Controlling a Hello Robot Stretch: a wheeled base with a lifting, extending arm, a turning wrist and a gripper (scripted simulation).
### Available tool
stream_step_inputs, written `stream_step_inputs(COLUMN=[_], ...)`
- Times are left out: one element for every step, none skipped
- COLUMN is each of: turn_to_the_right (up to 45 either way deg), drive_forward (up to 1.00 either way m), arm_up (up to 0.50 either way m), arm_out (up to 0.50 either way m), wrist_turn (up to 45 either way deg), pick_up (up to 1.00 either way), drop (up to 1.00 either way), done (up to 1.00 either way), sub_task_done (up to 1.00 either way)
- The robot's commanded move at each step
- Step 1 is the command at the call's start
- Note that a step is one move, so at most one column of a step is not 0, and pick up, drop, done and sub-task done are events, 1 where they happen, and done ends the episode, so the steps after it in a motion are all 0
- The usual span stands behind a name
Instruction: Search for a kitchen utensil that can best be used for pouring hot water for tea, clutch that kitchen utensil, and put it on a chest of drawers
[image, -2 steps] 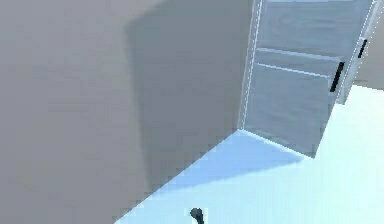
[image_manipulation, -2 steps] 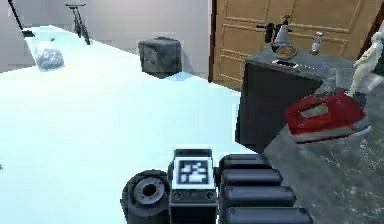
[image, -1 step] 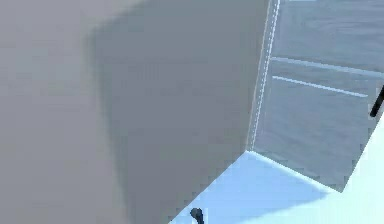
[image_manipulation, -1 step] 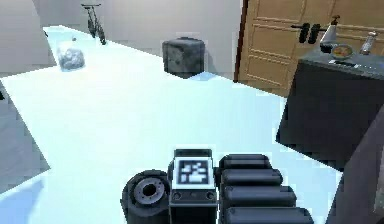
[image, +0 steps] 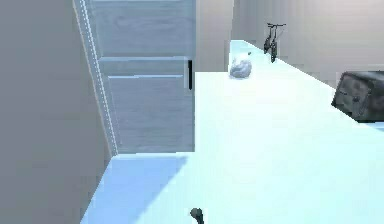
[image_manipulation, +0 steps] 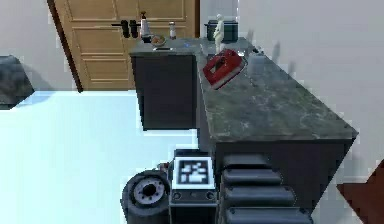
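**Searching, nothing sure yet**

A small whitish rounded object (image: 241, 67), maybe the kettle, stands at one o'clock of the forward view on a pale blue surface (image: 262, 150). I judge it stiff, slippery and rather heavy. I should take its handle, which is too small to see. Whether the fingers of my gripper (image_manipulation: 146, 194) hold anything, I cannot tell.

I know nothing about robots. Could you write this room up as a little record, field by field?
Ground: pale blue floor
Door: wooden door, dark handle
Worktop: dark counter, stone-like top
On it: red thing; pale upright thing farther along
Ahead: tall grey door with black handle; pale rounded thing beyond; dark box at right
Grasping part: dark pincer, low in arm side view; cannot tell whether it holds anything
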Motion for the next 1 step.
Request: stream_step_inputs(turn_to_the_right=[21.0], drive_forward=[0.00], arm_up=[0.00], arm_out=[0.00], wrist_turn=[0.0], pick_up=[0.00], drop=[0.00], done=[0.00], sub_task_done=[0.00])
